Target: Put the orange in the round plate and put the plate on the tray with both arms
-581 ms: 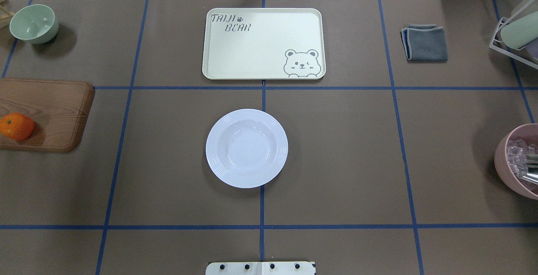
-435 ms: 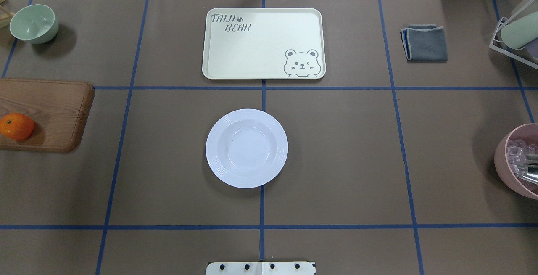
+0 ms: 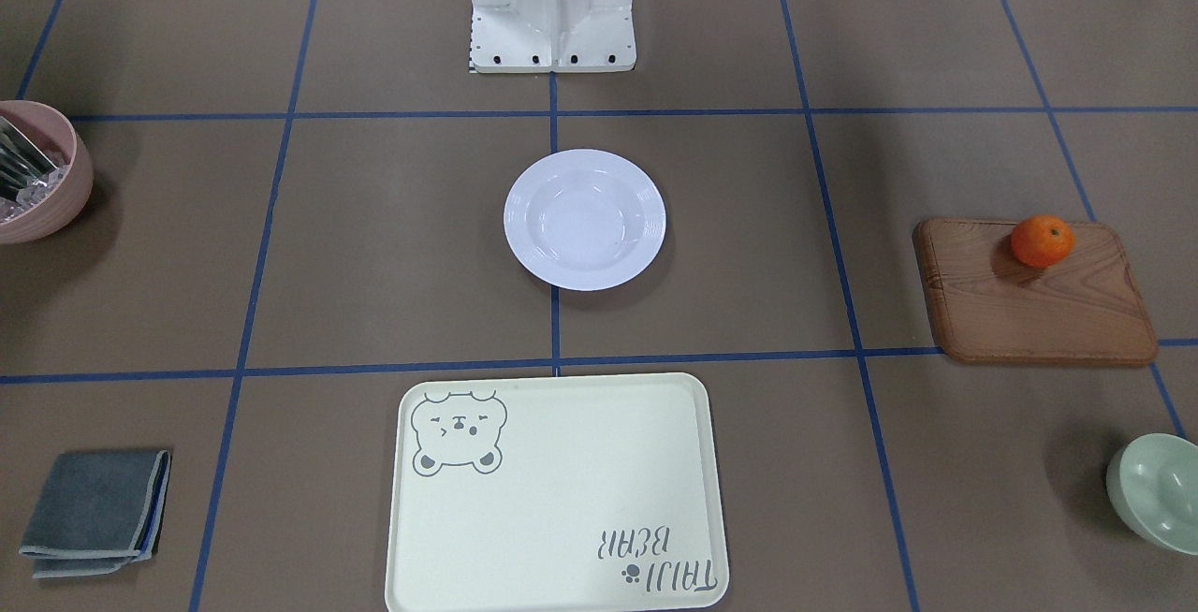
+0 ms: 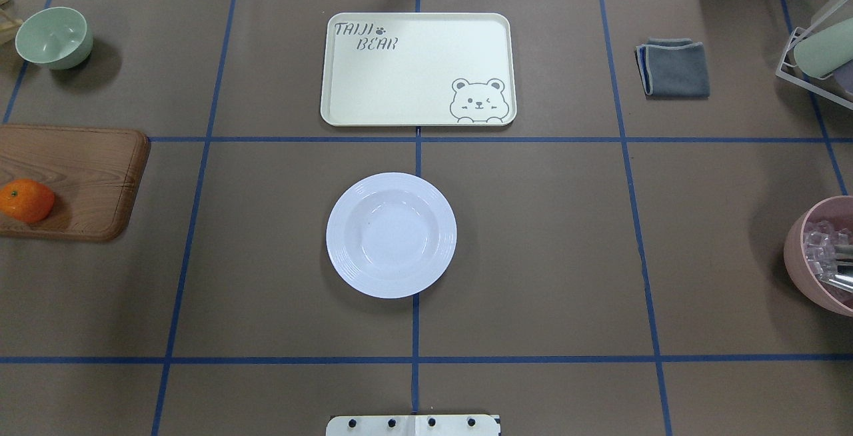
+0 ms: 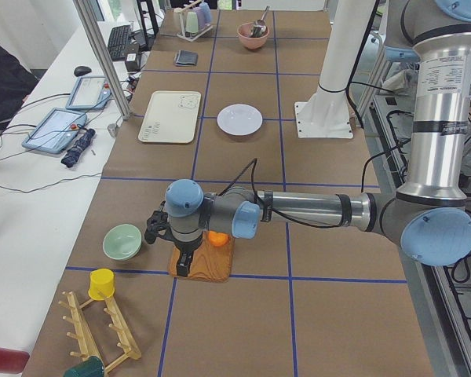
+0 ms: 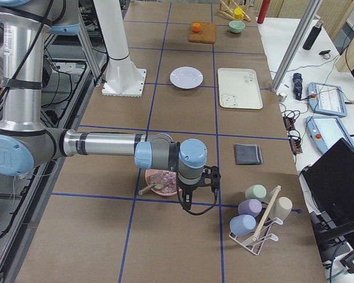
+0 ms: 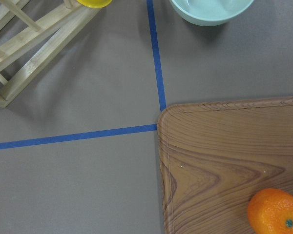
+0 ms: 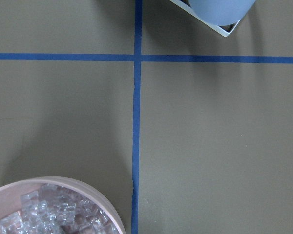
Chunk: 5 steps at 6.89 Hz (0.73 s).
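Nothing is done yet: overhead, I see the orange (image 4: 26,200) on the wooden board (image 4: 86,156), at nine o'clock from the empty round plate (image 4: 391,235), with the tray (image 4: 416,69) at its twelve. Only the side views show my left gripper (image 5: 183,265) above the board and my right gripper (image 6: 186,203) by the pink bowl (image 6: 162,181). Their fingers are apart.

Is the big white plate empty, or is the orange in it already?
Empty. The round plate shows only its bare white centre, and the orange sits on the wooden board, apart from it.
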Tool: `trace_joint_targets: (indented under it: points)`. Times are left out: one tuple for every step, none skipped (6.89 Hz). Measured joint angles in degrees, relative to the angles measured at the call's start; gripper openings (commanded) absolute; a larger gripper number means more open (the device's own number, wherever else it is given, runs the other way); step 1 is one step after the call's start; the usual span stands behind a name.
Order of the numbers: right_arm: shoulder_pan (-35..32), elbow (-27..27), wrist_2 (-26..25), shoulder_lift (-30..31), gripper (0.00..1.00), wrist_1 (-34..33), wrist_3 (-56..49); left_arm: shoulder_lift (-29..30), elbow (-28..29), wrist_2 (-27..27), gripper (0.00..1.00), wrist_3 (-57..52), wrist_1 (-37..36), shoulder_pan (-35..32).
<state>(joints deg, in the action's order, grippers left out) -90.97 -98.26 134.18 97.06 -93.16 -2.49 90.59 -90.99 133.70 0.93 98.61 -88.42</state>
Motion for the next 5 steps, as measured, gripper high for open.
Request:
trace_joint_targets:
  points:
    - [0.0, 0.0, 0.1, 0.0, 1.00, 0.1, 0.0, 0.0, -0.1, 0.0, 0.98, 0.0, 0.0, 0.0]
    - [0.0, -0.1, 0.0, 0.0, 1.00, 0.2, -0.1, 0.0, -0.1, -0.1, 0.98, 0.0, 0.0, 0.0]
    - [0.0, -0.1, -0.2, 0.0, 1.00, 0.3, -0.2, 0.2, -0.1, 0.0, 0.98, -0.1, 0.0, 0.0]
    - [0.0, -0.3, -0.2, -0.2, 1.00, 0.5, -0.2, 0.4, 0.1, 0.0, 0.98, -0.1, 0.0, 0.1]
    - [0.0, -0.5, -0.5, -0.8, 1.00, 0.6, -0.2, 0.3, 0.2, 0.1, 0.98, 0.0, 0.1, 0.2]
